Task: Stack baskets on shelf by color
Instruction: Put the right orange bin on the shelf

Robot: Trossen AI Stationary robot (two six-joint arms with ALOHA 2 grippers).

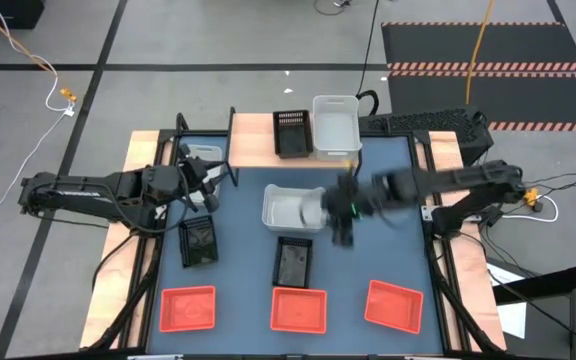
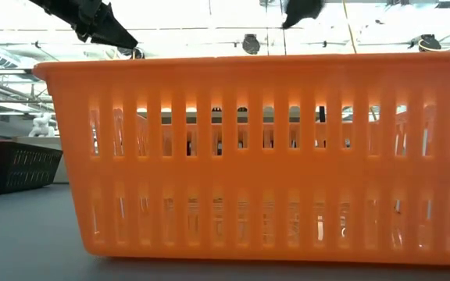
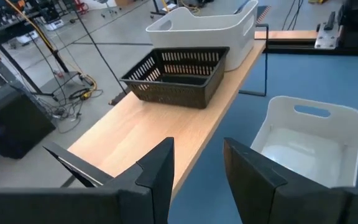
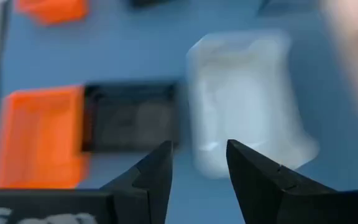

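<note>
The shelf [image 1: 256,138] stands at the table's far edge with a black basket [image 1: 292,132] and a white basket [image 1: 335,126] side by side on its plank. A second white basket [image 1: 293,208] rests on the table's middle, and a black basket [image 1: 294,262] lies just near of it. Another black basket [image 1: 198,242] lies to the left. Three red baskets [image 1: 299,310] line the near edge. My right gripper [image 1: 344,225] hovers open at the right of the middle white basket [image 4: 247,93]. My left gripper [image 3: 197,146] is open near the shelf's left end [image 3: 148,130].
A pale basket-like shape [image 1: 200,152] shows partly behind my left arm at the far left. In the low view a red basket [image 2: 264,156] fills the picture and a black one [image 2: 14,165] sits at its left. Wooden side boards [image 1: 138,170] flank the blue table.
</note>
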